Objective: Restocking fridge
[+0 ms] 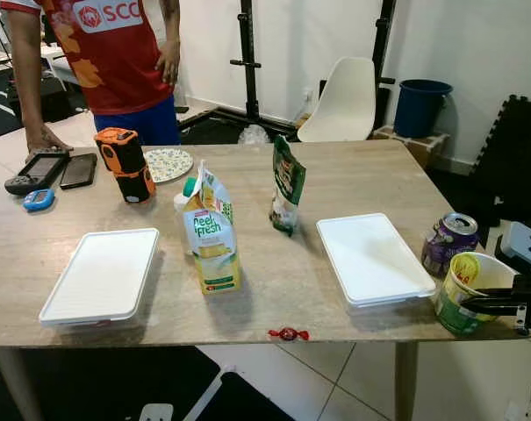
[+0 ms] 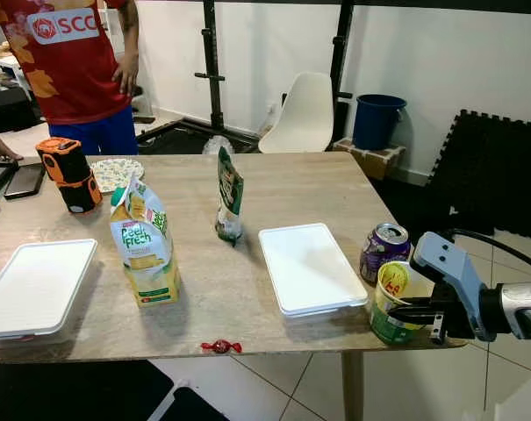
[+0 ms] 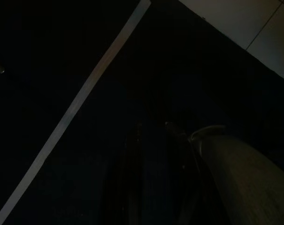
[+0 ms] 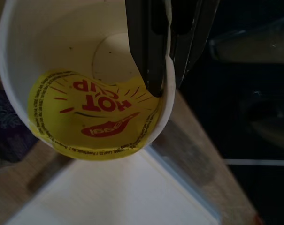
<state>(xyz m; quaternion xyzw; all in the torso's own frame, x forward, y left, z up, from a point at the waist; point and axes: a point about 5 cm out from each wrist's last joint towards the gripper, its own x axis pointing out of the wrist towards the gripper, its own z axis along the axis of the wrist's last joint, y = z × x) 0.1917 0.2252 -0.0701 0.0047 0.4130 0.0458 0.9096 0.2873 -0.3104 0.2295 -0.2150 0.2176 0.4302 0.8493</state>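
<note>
Right gripper point(image 2: 404, 309) fingers pinch cup point(image 2: 391, 307) rim, one inside.

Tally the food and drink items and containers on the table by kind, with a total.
White lidded containers: 2
Juice cartons: 1
Green snack pouches: 1
Purple drink cans: 1
Noodle cups: 1, rim pinched by the right claw
Wrapped candies: 1
White bottles: 1
Total: 8

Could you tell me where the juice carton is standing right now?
The juice carton stands upright mid-table, between the left white container and the green pouch.
</note>
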